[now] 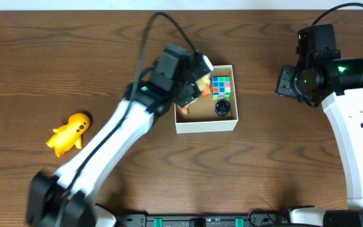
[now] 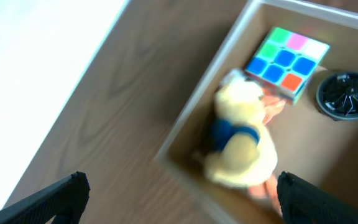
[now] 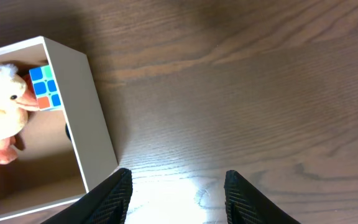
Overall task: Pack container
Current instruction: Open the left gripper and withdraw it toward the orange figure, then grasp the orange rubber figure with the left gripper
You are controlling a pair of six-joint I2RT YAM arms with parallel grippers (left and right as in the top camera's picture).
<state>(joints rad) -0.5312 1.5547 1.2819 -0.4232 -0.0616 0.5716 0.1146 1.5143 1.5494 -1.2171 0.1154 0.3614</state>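
Observation:
The container (image 1: 207, 125) is a square white box with a brown floor, standing in the middle of the table. Inside it lie a cream plush duck (image 2: 241, 137), a colour cube (image 2: 286, 59) and a round black tub (image 2: 347, 95). My left gripper (image 2: 182, 199) hangs open above the box's left wall (image 2: 194, 102), its fingers wide apart and holding nothing; the duck lies loose below it. My right gripper (image 3: 179, 196) is open over bare table to the right of the container (image 3: 82, 106), empty. In the overhead view the left gripper (image 1: 194, 79) covers most of the duck.
A yellow plush toy (image 1: 69, 132) lies on the table far left of the box. The right arm (image 1: 351, 126) stands along the right edge, and its gripper (image 1: 288, 82) points toward the box. Dark wood table (image 1: 263, 176) surrounds everything.

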